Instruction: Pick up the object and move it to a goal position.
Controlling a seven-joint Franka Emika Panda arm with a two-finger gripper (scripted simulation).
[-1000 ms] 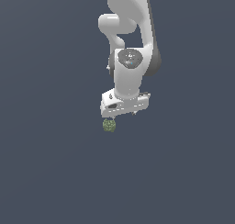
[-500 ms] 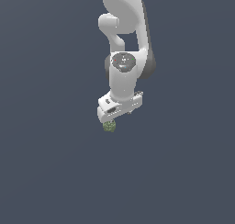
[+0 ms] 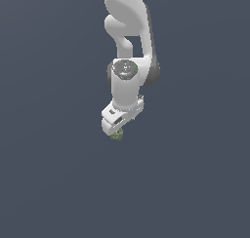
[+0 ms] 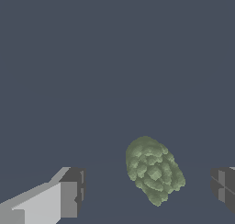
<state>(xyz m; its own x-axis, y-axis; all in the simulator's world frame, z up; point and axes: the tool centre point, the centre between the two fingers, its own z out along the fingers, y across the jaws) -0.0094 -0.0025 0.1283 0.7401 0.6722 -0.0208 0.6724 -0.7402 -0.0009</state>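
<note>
The arm is reaching down from the top of the exterior view, and the white hand is hanging right over the green lump — most of the lump is peeking out beneath the hand's lower edge there. The wrist view is telling the fuller story: the hand is open, its two dark fingertips standing wide apart, and the lump is sitting in the gap between them, nearer to one fingertip than the other but touching neither. It is resting on the plain grey tabletop, bumpy and mottled, a little elongated and lying at a slant to the line between the fingers. So by my reading this is the approach step of the pick — lined up, nothing gripped. How far the fingertips are standing above the surface is hard to judge from these renders. The next move is looking like a small sideways nudge to centre the lump, a short descent if one is needed, then a close across it. That lobed surface may be offering uneven contact, so a squeeze off-centre could be rolling it out. No goal marker is showing in either view, so the carry direction cannot be told.
</note>
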